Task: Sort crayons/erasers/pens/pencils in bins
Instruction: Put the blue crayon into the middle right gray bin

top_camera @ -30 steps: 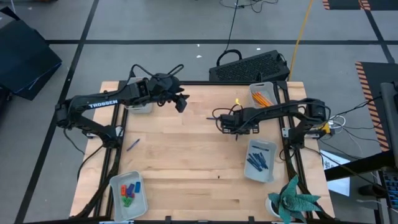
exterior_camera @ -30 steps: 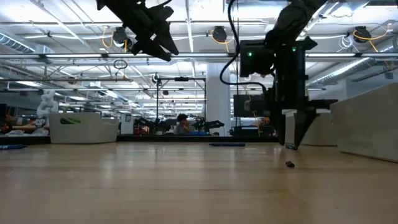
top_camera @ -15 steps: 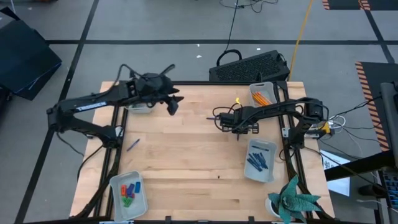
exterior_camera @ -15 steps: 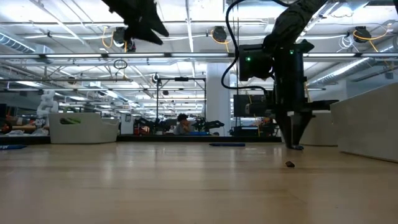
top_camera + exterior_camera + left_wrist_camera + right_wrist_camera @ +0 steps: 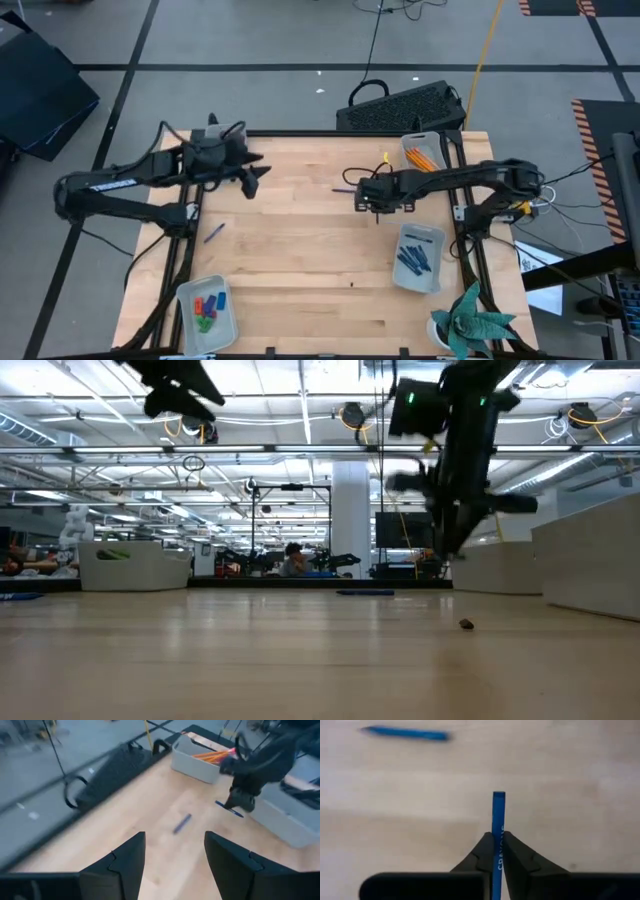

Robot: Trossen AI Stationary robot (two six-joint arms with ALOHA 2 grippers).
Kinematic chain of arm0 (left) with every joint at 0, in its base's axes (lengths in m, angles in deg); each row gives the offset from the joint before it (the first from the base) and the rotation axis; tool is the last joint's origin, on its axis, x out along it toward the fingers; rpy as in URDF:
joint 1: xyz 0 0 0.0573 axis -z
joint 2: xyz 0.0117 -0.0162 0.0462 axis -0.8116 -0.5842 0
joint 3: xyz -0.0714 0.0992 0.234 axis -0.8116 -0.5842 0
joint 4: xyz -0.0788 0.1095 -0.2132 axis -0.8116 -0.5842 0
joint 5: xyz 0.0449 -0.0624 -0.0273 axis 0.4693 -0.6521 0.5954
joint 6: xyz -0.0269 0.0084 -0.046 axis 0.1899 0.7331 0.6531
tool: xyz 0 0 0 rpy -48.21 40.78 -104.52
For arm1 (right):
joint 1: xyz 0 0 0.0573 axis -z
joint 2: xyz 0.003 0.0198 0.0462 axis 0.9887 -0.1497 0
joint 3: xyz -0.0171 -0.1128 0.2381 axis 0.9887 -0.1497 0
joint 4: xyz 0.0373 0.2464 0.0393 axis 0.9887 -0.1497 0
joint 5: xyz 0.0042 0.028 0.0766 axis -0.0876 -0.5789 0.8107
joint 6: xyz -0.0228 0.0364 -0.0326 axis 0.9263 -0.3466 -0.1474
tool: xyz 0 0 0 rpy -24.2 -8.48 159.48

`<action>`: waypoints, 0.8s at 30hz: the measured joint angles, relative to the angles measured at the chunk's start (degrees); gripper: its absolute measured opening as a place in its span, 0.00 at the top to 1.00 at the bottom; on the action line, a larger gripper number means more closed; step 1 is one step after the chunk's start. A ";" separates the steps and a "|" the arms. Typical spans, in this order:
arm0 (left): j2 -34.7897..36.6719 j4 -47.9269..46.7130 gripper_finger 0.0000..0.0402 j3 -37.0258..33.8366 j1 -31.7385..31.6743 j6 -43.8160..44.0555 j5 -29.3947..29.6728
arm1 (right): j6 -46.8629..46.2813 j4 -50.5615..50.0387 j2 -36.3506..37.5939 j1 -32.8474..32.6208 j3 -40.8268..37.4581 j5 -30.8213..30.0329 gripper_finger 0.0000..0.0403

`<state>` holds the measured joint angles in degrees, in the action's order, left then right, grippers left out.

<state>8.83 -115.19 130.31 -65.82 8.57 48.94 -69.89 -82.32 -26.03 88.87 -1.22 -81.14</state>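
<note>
The right tool [image 5: 498,857] hangs over the middle of the bench [image 5: 300,260], pinched shut on a blue crayon [image 5: 498,827]. In its wrist view the crayon's long axis runs straight out between the two fingers [image 5: 481,855], in line with them, its blunt end sticking out beyond the tips and white lettering showing along the barrel. In the left wrist view that crayon shows as a thin blue stick under the right tool, lying close to level and crossways rather than hanging down. In the low view the right arm is blurred and I cannot make the crayon out there.

A second blue crayon [image 5: 405,733] lies flat on the bench a little beyond the held one, its length set crosswise to it; from above it shows as a short dark dash [image 5: 343,189] just beside the right tool, on the side toward the left arm.

The left tool [image 5: 174,862] is up off the bench near the far left corner, its fingers spread well apart with nothing between them.

Another crayon [image 5: 213,232] lies loose on the left part of the bench, slanted. The bin of orange pencils [image 5: 424,157] sits at the far right, the bin of crayons [image 5: 417,256] at the right edge nearer the front, and the bin of coloured blocks [image 5: 207,309] at the near left corner.
</note>
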 joint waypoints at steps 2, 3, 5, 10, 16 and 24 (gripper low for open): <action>2.32 1.63 0.48 -3.68 1.73 5.37 0.06 | -0.17 -0.79 2.97 -2.27 0.98 0.01 0.97; 3.45 3.25 0.48 -5.44 2.74 7.65 0.27 | -0.37 -1.81 4.75 -3.84 1.62 0.00 0.97; 5.51 8.70 0.48 -9.10 5.23 10.13 0.71 | -1.85 -4.68 7.41 -7.85 3.37 -0.05 0.97; 7.81 25.82 0.48 -17.18 11.97 8.39 0.78 | -9.77 -9.95 11.74 -21.84 7.38 1.18 0.97; 7.49 35.18 0.48 -21.92 17.42 10.21 0.92 | -24.25 -19.87 11.07 -36.31 7.08 3.75 0.97; 7.46 39.03 0.48 -22.18 26.46 10.33 6.20 | -32.41 -20.64 11.00 -40.84 -3.31 4.22 0.96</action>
<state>16.29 -76.16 108.12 -39.37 18.90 55.14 -102.30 -102.95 -15.03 48.03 -4.53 -76.92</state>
